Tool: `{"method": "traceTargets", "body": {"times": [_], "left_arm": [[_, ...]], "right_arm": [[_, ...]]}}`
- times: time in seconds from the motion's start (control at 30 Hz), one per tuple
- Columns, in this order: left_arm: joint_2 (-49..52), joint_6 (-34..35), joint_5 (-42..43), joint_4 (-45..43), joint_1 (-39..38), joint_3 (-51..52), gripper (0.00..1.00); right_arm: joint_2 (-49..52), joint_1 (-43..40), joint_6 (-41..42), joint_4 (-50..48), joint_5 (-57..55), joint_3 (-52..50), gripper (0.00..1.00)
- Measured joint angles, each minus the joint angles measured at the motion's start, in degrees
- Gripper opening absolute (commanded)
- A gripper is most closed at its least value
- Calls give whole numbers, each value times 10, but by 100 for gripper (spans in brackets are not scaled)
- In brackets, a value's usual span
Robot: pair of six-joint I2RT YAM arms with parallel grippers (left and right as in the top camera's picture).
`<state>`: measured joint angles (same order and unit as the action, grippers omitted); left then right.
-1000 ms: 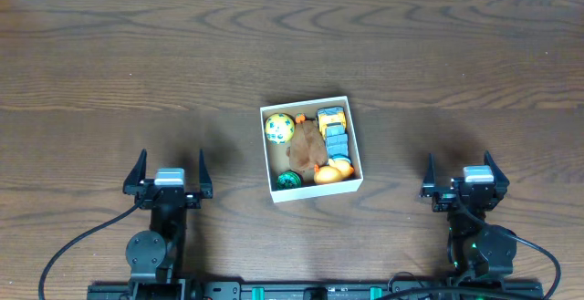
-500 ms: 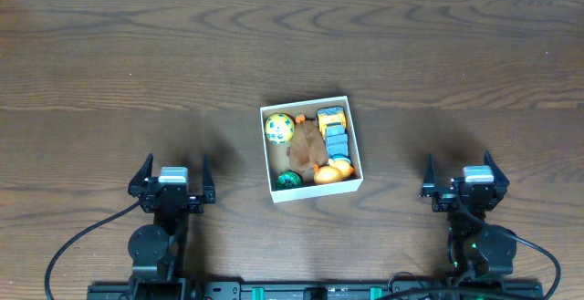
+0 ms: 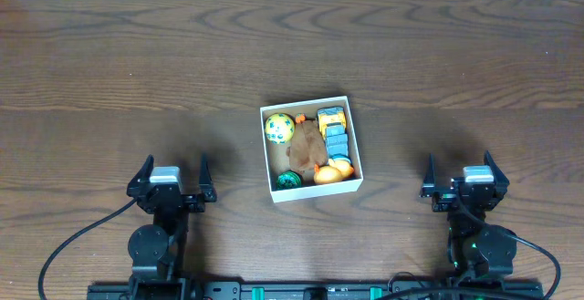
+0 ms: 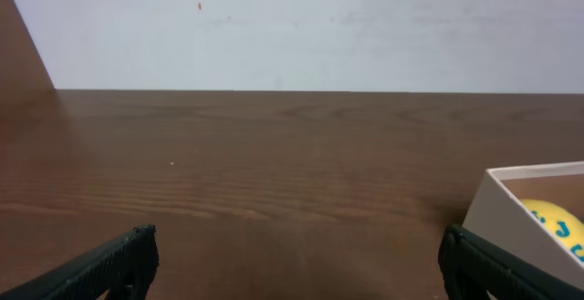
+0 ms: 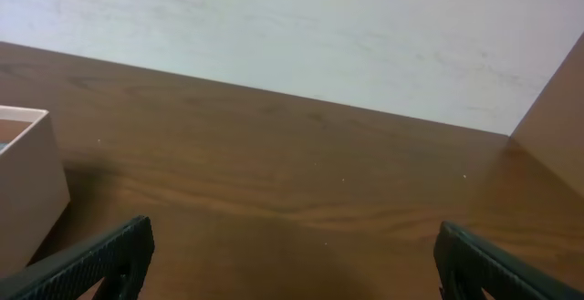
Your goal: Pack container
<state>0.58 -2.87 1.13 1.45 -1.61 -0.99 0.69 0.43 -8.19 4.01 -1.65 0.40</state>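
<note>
The container (image 3: 357,145), a small square white box with a tan inside, sits at the table's middle. It holds a yellow ball (image 3: 278,128), a brown toy (image 3: 307,144), a yellow and blue toy car (image 3: 334,127), an orange toy (image 3: 333,171) and a green round piece (image 3: 289,181). My left gripper (image 3: 172,166) is open and empty, to the left of the box and nearer the front edge. My right gripper (image 3: 461,166) is open and empty at the right. The box's corner shows in the left wrist view (image 4: 511,218) and in the right wrist view (image 5: 27,191).
The dark wooden table (image 3: 137,63) runs to a pale wall at the back. Black cables (image 3: 82,245) trail from both arm bases at the front edge.
My left gripper has drawn back a little toward the front edge. The right arm and the box have not moved.
</note>
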Motion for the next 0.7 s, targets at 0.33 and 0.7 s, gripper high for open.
{"method": "traceTargets", "body": {"times": [0.33,0.7], "left_arm": [[0,25,0,0,0,0,98],[0,30,0,0,0,0,98]], "right_arm": [[0,0,0,0,0,0,99],[0,0,0,0,0,0,99]]}}
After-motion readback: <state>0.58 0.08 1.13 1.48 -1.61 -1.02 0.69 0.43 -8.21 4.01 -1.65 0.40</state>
